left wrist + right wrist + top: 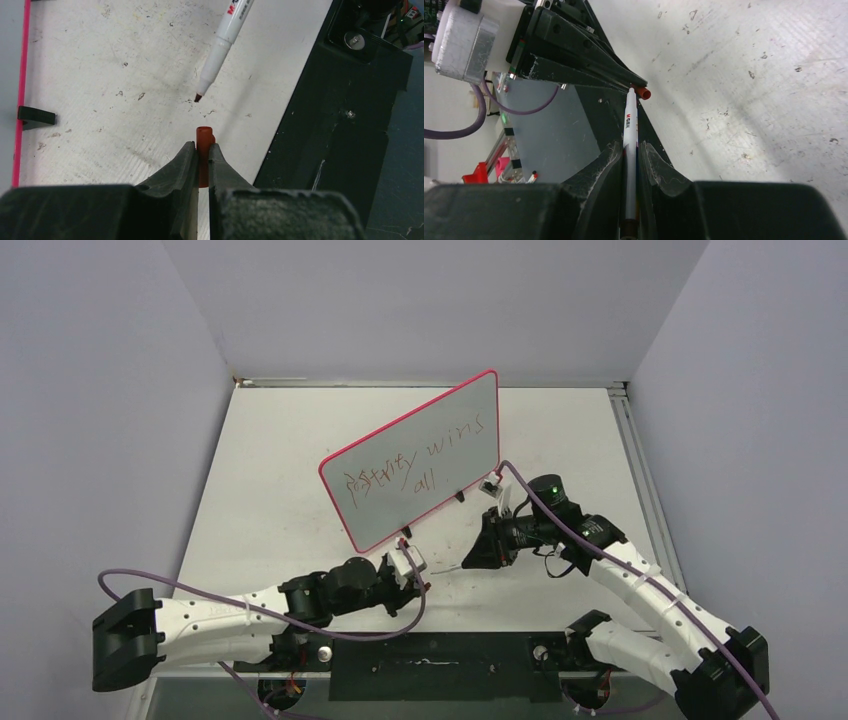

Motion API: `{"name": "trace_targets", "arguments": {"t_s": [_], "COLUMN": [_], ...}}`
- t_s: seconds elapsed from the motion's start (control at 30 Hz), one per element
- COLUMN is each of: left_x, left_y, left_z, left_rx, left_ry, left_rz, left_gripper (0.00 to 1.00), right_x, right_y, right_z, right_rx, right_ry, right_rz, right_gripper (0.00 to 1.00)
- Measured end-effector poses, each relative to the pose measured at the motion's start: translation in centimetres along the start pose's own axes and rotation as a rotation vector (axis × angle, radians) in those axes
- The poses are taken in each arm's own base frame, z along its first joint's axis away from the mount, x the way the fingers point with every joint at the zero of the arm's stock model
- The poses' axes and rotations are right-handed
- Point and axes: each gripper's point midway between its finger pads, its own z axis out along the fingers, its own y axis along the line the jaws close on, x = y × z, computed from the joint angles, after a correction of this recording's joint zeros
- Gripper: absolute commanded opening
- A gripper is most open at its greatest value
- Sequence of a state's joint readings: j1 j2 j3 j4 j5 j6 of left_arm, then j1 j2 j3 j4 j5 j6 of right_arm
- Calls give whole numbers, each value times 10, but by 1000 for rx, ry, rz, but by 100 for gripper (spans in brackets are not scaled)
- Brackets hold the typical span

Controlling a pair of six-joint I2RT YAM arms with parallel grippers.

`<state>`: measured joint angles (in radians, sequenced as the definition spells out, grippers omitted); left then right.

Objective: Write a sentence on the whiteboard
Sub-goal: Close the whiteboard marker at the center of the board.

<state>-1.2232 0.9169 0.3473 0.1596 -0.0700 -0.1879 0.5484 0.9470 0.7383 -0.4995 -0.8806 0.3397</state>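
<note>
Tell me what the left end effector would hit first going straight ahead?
Probably the tip of the pen, just ahead of the red cap the left end effector grips; depth unclear.

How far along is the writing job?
Done: a dark-red handwritten sentence is on the red-rimmed white whiteboard. In hand: right jaws hold the uncapped white marker pen, left jaws its small red cap, tip facing cap. Left: probably capping the pen.

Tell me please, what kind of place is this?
Probably a robot test cell in a lab: plain pale walls close in a scuffed white table, two robot arms are bolted at its near edge, and a red-rimmed whiteboard stands on it.
</note>
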Motion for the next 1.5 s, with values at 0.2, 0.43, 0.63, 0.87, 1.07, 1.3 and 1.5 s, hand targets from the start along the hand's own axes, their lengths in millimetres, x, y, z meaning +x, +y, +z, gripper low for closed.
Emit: {"name": "trace_targets", "arguments": {"t_s": [0.2,0.43,0.63,0.87,1.07,1.3,1.5], "left_x": [-5,-15,-16,-15,-16,-18,-18], "left_y": [-4,-7,-8,-10,-11,-12,-12], "left_z": [-3,-7,-8,-9,-9,-10,-10], "left_rx": [22,41,47,61,66,69,71], "left_ry": [-30,-71,-78,-77,-80,-86,-88], "left_rz": [-2,-4,-3,-3,-3,4,4], "left_gripper": [0,0,0,0,0,0,0], "right_x": [12,19,19,18,18,18,18], "right_y": [1,0,1,2,1,1,3], "right_z": [5,7,7,6,6,6,6], "right_rx": [-50,-55,-58,-54,-50,-52,-62], "right_ry": [68,109,115,117,117,117,119], "right_rz": [20,31,19,14,9,7,8], "right_gripper": [5,5,5,5,5,5,5]}}
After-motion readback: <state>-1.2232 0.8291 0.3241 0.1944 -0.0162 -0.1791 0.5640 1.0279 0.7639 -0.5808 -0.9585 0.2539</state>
